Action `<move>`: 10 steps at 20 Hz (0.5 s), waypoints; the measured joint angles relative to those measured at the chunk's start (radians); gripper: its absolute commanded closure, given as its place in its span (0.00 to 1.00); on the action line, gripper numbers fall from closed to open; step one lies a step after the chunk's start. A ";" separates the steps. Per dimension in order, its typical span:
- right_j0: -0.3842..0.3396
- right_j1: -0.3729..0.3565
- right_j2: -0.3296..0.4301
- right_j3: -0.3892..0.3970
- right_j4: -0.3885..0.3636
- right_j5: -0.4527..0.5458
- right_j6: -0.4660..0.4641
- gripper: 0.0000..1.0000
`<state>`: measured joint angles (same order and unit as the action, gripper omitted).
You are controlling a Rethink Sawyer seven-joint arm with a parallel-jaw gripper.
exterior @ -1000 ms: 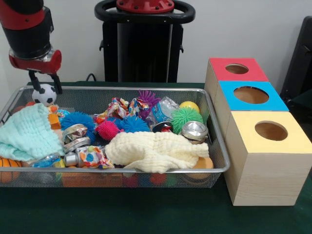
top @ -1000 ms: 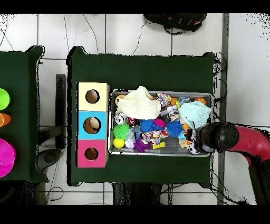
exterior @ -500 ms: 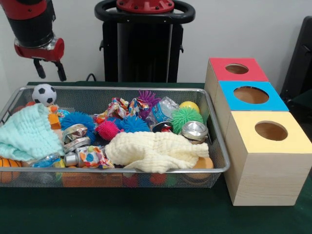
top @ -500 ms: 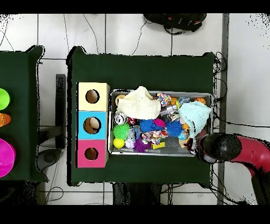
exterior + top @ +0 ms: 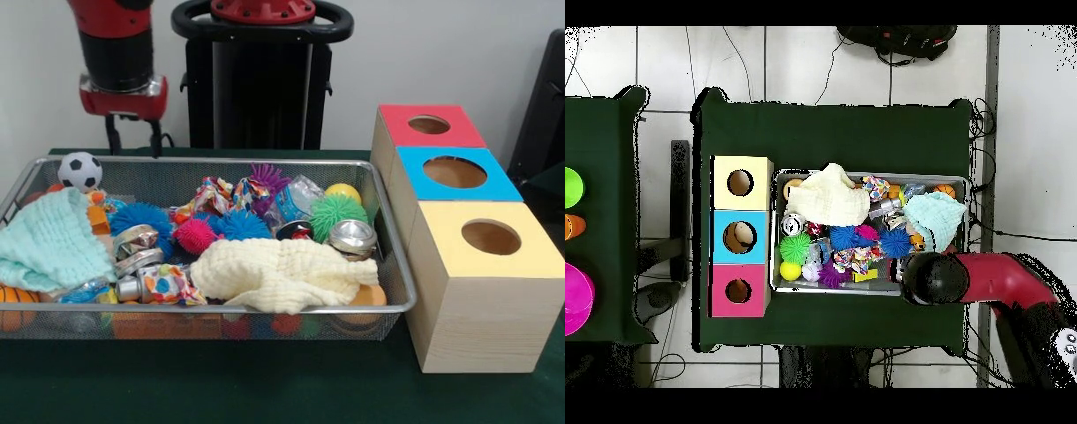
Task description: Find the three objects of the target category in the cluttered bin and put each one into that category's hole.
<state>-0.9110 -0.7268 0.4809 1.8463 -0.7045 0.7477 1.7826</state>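
A wire bin [image 5: 265, 160] holds a jumble of toys. A small soccer ball [image 5: 80, 170] rests in its far left corner, a yellow ball [image 5: 343, 192] lies at the far right, and an orange basketball [image 5: 12, 305] sits at the front left. My gripper [image 5: 134, 146] hangs open and empty just above the bin's far rim, to the right of the soccer ball. In the overhead view the arm [image 5: 927, 278] covers that corner of the bin [image 5: 865, 291]. Beside the bin stand red [image 5: 397, 119], blue [image 5: 410, 168] and yellow [image 5: 538, 256] boxes, each with a round hole.
A pale yellow cloth [image 5: 282, 274] and a mint cloth [image 5: 48, 238] drape over the clutter. Spiky balls [image 5: 335, 212], shiny tins [image 5: 351, 237] and wrapped sweets lie between them. In the overhead view, something tan sits inside the blue box's hole [image 5: 740, 237].
The gripper moved right along the bin's far rim. The ball stays in the corner.
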 measured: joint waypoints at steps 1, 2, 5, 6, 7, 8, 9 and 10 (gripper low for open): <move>0.019 0.000 -0.004 0.003 -0.003 -0.027 0.000 0.00; 0.036 0.001 -0.007 0.004 -0.004 -0.054 0.000 0.00; 0.068 0.007 -0.015 0.005 -0.005 -0.130 0.000 0.00; 0.073 0.011 -0.017 0.005 -0.005 -0.151 0.000 0.00; 0.075 0.016 -0.019 0.004 -0.005 -0.165 0.000 0.00; 0.076 0.020 -0.020 0.002 -0.005 -0.171 0.000 0.00; 0.074 0.033 -0.024 -0.003 -0.005 -0.182 0.000 0.00; 0.069 0.042 -0.024 -0.005 -0.005 -0.185 0.000 0.00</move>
<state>-0.8422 -0.6848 0.4571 1.8414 -0.7096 0.5623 1.7826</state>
